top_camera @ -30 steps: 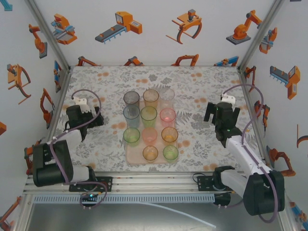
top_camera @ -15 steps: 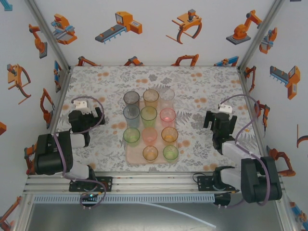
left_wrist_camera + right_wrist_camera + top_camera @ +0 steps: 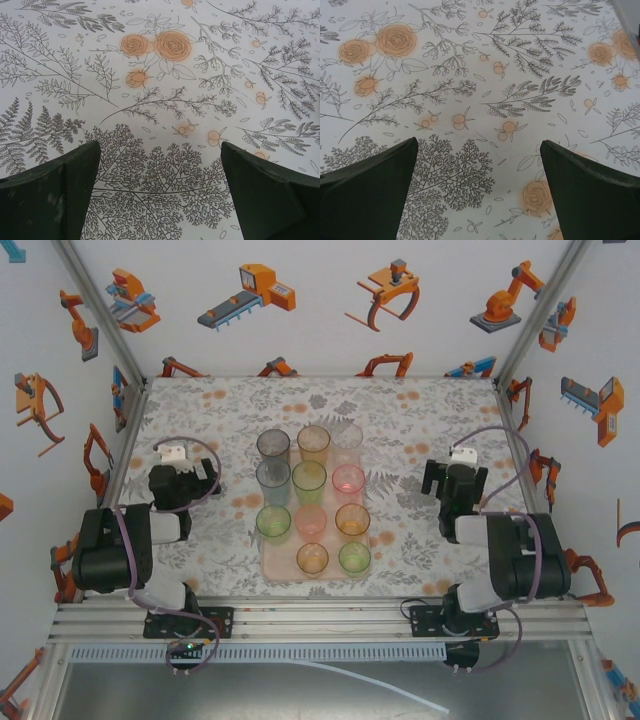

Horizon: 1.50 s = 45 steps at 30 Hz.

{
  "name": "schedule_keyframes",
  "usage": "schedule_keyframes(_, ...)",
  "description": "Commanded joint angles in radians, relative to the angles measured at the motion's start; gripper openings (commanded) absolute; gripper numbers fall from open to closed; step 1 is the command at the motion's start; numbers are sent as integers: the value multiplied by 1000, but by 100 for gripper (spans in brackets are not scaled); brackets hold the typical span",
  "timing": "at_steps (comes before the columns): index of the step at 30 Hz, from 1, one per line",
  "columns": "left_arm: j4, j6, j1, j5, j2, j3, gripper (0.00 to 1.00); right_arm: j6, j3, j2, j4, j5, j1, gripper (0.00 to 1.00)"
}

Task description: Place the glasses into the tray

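glasses [image 3: 310, 500], eleven tinted tumblers, stand upright in rows on the pale-pink tray [image 3: 282, 562] in the middle of the table. a cloth [image 3: 400, 420] printed with grey ferns and orange roses covers the table. white walls [image 3: 320, 330] with orange robot cartoons and aluminium posts [image 3: 93, 300] close it in. the left gripper [image 3: 185, 475] hangs over bare cloth left of the tray and the right gripper [image 3: 455, 480] right of it, both with jaws spread wide and nothing between them. the tray's far edge is hard to make out behind the tumblers. in the wrist views the dark fingers [image 3: 50, 200] are cut off at the lower edge.
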Motion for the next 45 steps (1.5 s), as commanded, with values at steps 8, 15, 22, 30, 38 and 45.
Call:
schedule_keyframes(8, -56, 27, -32, -77, -1, 40, 97, 32, 6, 40, 114, -80, -59, 99)
schedule_keyframes(15, -59, 28, -35, -81, -4, 41, 97, 30, 7, 41, 115, -86, -59, 99)
schedule_keyframes(22, -60, 28, -37, -83, -3, 40, 97, 30, 7, 41, 114, -87, -59, 99)
schedule_keyframes(30, -60, 29, -37, -83, -2, 40, 97, 30, 7, 41, 114, -88, -59, 99)
schedule_keyframes(38, -60, 30, -36, -84, -2, 41, 97, 22, 14, 42, 106, -110, -58, 99)
schedule_keyframes(45, -59, 31, -36, -84, -3, 42, 97, 21, 13, 42, 105, -110, -59, 99)
